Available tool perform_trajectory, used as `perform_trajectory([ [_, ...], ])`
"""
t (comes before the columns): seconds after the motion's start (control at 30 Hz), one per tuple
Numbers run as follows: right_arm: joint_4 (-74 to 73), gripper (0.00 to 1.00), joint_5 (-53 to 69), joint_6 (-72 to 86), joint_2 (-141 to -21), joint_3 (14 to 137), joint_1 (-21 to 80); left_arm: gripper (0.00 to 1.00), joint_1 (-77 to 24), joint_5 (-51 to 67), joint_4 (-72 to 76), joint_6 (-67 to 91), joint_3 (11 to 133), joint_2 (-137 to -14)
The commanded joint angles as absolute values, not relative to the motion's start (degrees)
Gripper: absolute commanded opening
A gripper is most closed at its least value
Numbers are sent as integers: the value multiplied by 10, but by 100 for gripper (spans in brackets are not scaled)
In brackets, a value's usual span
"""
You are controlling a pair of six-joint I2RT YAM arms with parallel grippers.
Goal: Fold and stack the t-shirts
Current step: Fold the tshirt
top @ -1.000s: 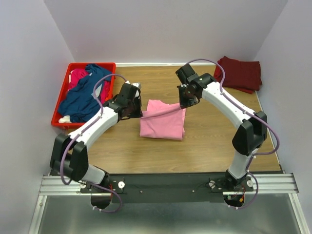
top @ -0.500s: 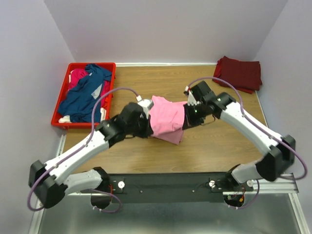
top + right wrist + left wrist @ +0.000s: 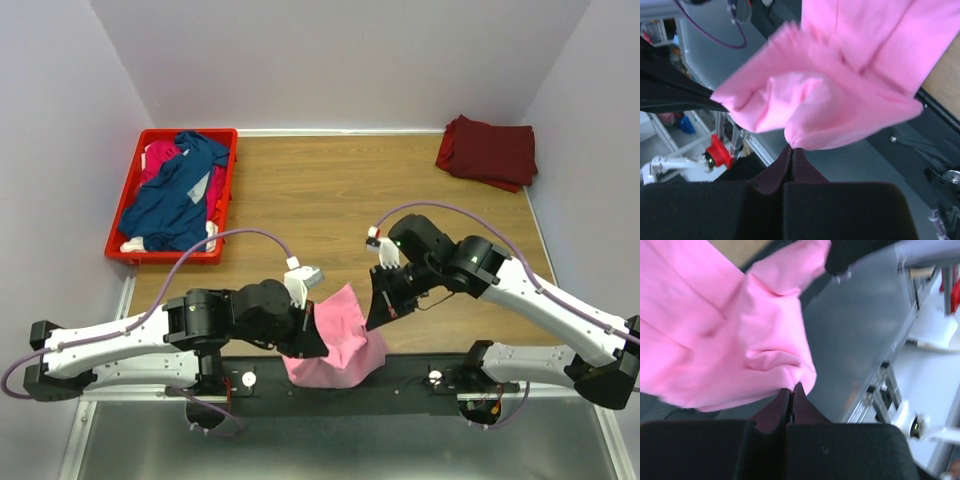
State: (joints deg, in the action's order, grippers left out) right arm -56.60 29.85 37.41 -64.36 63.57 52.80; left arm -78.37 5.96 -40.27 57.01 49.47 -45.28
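The light pink t-shirt hangs at the lower centre of the top view, past the near edge of the table; the left gripper is clamped on one corner of it, and the right gripper is clamped on another. I judge this to be the folding step, with the cloth held up between both arms; the next move needs it carried back over the wood and laid flat. The dark maroon t-shirt lies folded at upper right; the navy t-shirt lies in the red crate, upper left.
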Motion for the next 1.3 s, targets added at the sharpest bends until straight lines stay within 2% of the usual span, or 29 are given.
perform_trajectory([
  [0.0,-563,1,230,380,-671,722,520,0,-724,-56,-446,605,531,-450],
  [0.13,-564,1,187,336,-754,752,484,0,-569,-4,-439,513,487,-460],
  [0.2,-564,1,184,310,-800,762,469,0,-535,47,-423,490,454,-465],
  [0.47,-566,1,230,245,-841,761,469,0,-535,149,-408,513,409,-409],
  [0.6,-565,1,181,240,-829,765,466,0,-538,109,-403,521,417,-365],
  [0.8,-564,1,130,224,-874,824,426,0,-517,49,-329,491,432,-458],
  [0.87,-563,1,123,214,-890,852,406,0,-475,41,-308,461,446,-496],
  [1.0,-558,1,126,168,-957,908,360,0,-356,83,-236,340,503,-624],
  [1.1,-558,1,122,149,-1003,980,329,0,-280,102,-232,285,604,-735],
  [1.27,-558,1,104,123,-1117,1150,276,0,-214,141,-265,214,859,-893],
])
